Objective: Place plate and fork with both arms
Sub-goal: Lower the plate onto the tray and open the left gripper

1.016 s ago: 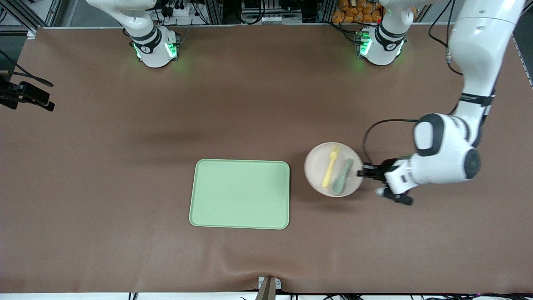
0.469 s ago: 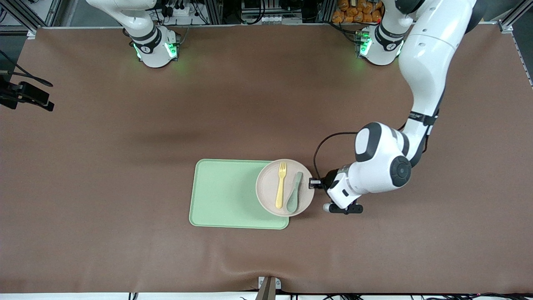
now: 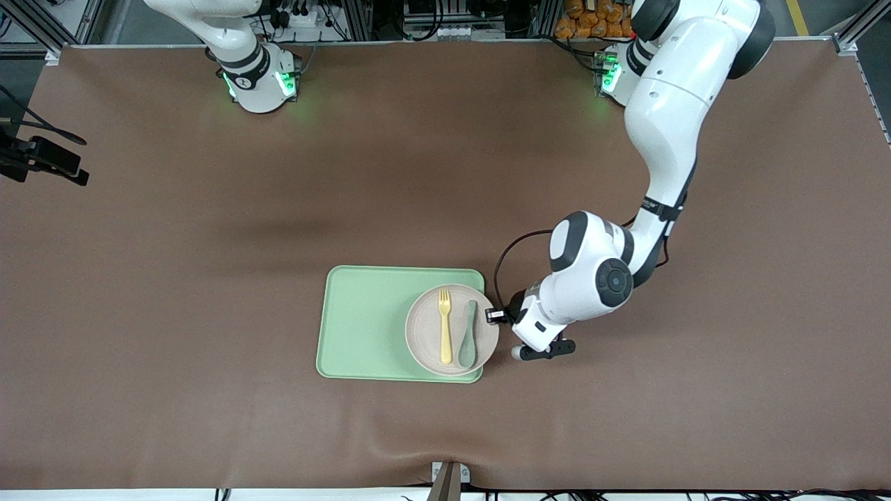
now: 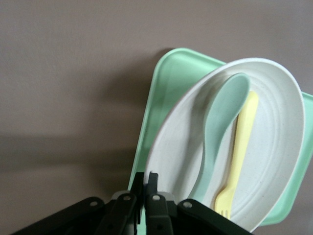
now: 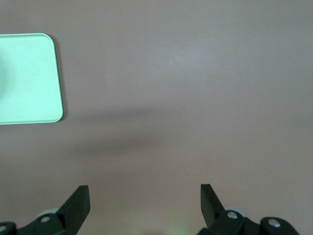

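The off-white plate (image 3: 422, 327) is over the end of the light-green tray (image 3: 362, 320) nearest the left arm; I cannot tell whether it rests on it. The pale-yellow fork (image 3: 445, 327) lies on the plate beside a teal spoon (image 3: 468, 337). My left gripper (image 3: 495, 315) is shut on the plate's rim at the side toward the left arm. The left wrist view shows the gripper (image 4: 146, 178), plate (image 4: 274, 147), fork (image 4: 239, 152), spoon (image 4: 220, 117) and tray (image 4: 171, 73). My right gripper (image 5: 145, 196) is open and empty above bare table, at the left edge of the front view.
The brown table mat (image 3: 209, 209) spreads wide around the tray. A corner of the tray (image 5: 27, 78) shows in the right wrist view. The black thing at the table's left edge in the front view is my right gripper.
My left gripper has carried the plate, with fork and spoon on it, from the bare table toward the right arm's end, over the tray. The right arm has not moved.
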Controlling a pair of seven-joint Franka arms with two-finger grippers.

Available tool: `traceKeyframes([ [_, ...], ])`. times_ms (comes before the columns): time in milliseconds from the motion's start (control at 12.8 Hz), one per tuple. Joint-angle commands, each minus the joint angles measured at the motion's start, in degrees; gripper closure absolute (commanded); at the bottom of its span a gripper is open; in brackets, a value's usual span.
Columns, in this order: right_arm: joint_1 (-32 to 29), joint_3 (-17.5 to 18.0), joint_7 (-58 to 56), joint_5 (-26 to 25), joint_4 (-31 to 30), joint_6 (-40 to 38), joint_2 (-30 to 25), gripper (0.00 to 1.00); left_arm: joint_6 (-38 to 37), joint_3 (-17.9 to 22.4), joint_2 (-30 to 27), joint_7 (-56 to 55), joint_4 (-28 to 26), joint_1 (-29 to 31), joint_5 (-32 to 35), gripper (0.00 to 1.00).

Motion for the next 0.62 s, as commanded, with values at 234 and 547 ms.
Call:
traceKeyframes([
  [234,-1.40,0.80,-0.98,1.11,0.98,-0.66,0.43,0.00,4.43,0.72,3.80,-4.55,2.43,-2.93,-0.91,1.00],
  [547,-1.32,0.80,-0.98,1.11,0.98,-0.66,0.43,0.00,4.88,0.81,4.16,-4.20,2.08,-4.08,-0.82,1.00],
])
